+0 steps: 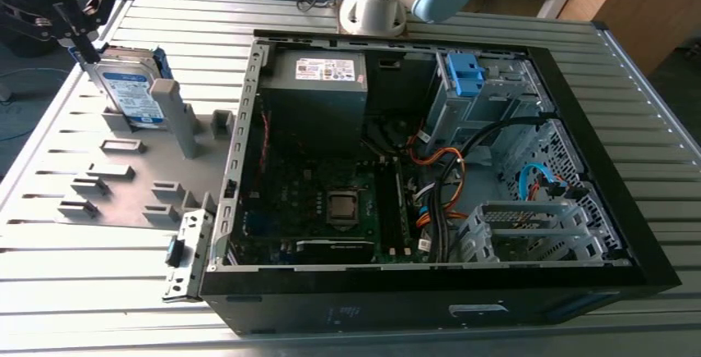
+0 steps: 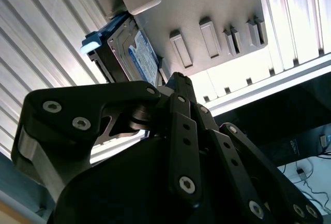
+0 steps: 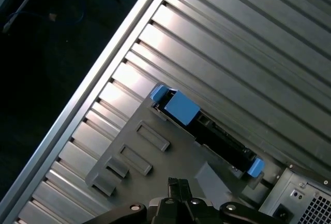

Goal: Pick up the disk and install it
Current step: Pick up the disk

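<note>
Toward the exterior view's left, the disk point(image 1: 126, 88) stands on edge in a grey holder point(image 1: 126, 208), the end effector point(image 1: 79, 45) close over its far end, the fingers together; an off-centre descent could tip or jam it.

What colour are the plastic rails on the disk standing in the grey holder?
Blue. The rails on the disk show best in the first wrist view.
</note>
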{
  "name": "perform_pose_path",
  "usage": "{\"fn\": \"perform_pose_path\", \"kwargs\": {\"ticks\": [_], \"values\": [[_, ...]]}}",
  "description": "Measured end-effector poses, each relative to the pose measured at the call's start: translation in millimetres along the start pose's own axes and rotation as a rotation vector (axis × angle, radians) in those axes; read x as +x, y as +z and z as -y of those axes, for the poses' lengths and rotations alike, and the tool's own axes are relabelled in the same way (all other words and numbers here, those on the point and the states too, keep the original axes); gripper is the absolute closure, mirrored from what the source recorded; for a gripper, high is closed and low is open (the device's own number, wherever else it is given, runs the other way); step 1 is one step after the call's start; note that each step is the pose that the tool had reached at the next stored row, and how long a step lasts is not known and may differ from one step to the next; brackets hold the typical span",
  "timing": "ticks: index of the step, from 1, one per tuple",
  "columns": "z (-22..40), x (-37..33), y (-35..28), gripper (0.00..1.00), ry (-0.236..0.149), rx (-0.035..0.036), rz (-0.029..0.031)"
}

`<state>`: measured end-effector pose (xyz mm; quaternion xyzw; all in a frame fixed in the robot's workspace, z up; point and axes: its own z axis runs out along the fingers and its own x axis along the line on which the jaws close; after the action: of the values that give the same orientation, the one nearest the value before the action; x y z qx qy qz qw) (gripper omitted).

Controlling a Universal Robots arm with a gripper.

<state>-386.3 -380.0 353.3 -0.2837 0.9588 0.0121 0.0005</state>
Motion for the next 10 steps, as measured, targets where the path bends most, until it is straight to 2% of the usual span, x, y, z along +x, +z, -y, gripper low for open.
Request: {"fn": "perform_pose_path", "kwargs": {"ticks": [10], "values": [[0.0, 0.0, 0.0, 0.89, -0.022, 0.0000, -0.0006]]}}
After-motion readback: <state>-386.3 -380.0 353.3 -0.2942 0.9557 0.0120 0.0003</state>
